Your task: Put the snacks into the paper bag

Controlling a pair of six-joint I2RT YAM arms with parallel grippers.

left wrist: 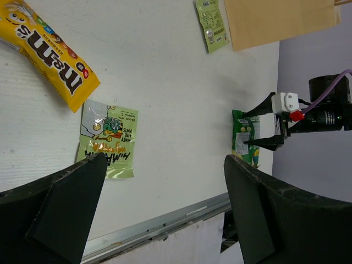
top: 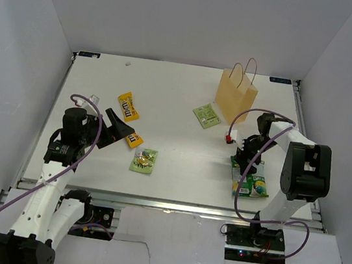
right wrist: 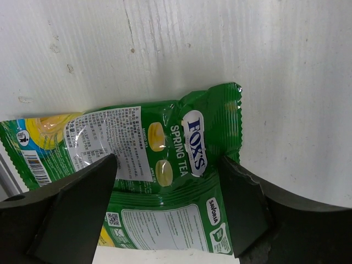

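Right wrist: right gripper [right wrist: 165, 176], fingers apart, is down around the green bag [right wrist: 187, 137] near the table [right wrist: 220, 44] right edge; it is now closing to clamp.

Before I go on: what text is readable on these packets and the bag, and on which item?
"m&m's": yellow candy pack.
"FOX'S SPRING TEA": larger green bag; the fine print on its white label is too small to read.
"HIMALAYA", upside down in the left wrist view: near light-green pack; its smaller lines are unreadable.
Far light-green pack: print too small to read.
Paper bag: no print visible.
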